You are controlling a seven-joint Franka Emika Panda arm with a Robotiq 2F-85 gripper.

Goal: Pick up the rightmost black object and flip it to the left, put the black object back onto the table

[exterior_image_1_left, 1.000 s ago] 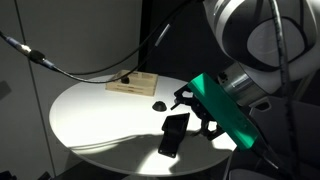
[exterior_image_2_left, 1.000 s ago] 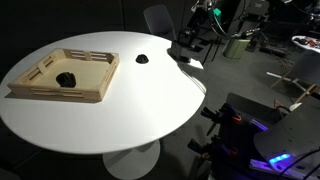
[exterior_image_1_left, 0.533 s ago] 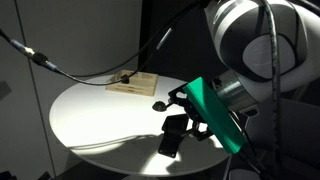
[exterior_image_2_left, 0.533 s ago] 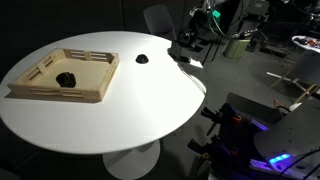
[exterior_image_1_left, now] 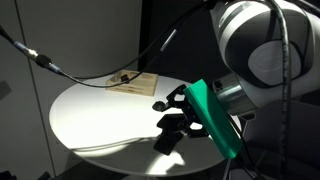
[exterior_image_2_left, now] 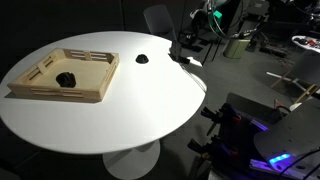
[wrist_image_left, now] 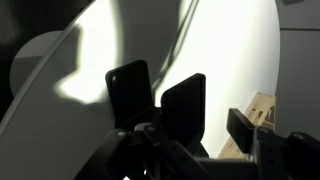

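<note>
Black slab [exterior_image_1_left: 165, 142] sits near counter [exterior_image_1_left: 100, 115] rim at 5 o'clock, gripper [exterior_image_1_left: 177, 118] directly over it; can't tell if fingers [wrist_image_left: 130, 90] are clamped. Grip mid-length, lift clear before rolling toward 9 o'clock.

No legible text, label, brand, number or sign in any view. Nothing readable on the table [exterior_image_2_left: 100, 135], the wooden tray [exterior_image_2_left: 55, 95] or the green cover [exterior_image_1_left: 215, 115] on the arm. Background equipment too dark and too small to resolve any markings.
</note>
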